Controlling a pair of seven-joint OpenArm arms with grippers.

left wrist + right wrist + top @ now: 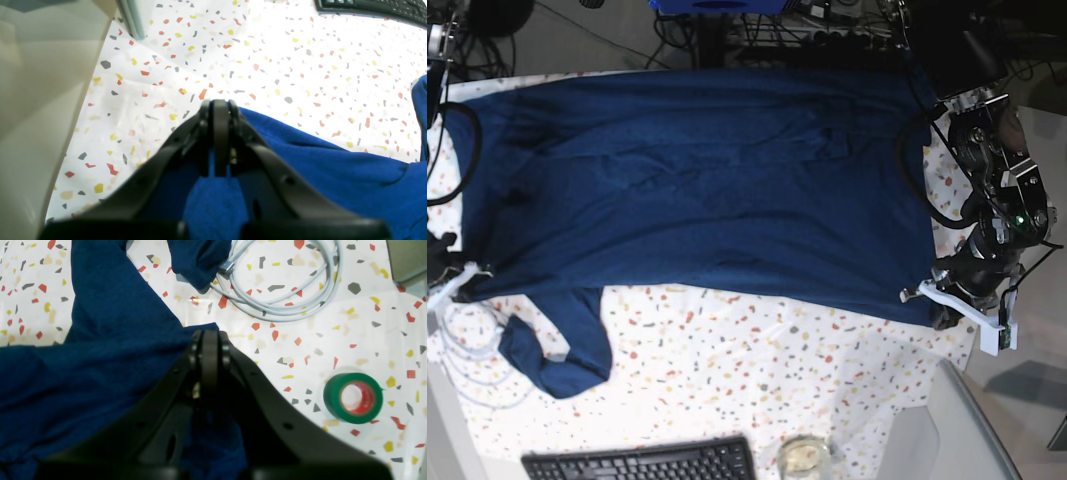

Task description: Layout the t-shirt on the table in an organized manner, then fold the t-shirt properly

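Note:
The dark navy t-shirt [707,180] lies spread wide across the speckled table [757,370], with one short sleeve [557,345] curled toward the near edge. At the shirt's near corner on the right of the base view, my left gripper [939,303] pinches the fabric. In the left wrist view, my left gripper [220,104] has its jaws shut over the blue cloth [333,173]. My right gripper [457,283] holds the opposite near corner. In the right wrist view, my right gripper [209,335] is shut at the cloth's edge [100,356].
A coiled white cable [277,296] lies right beside the right gripper, with the sleeve end [200,260] resting on it. A green tape roll [353,398] sits nearby. A black keyboard [637,462] and a glass [802,455] stand at the near edge.

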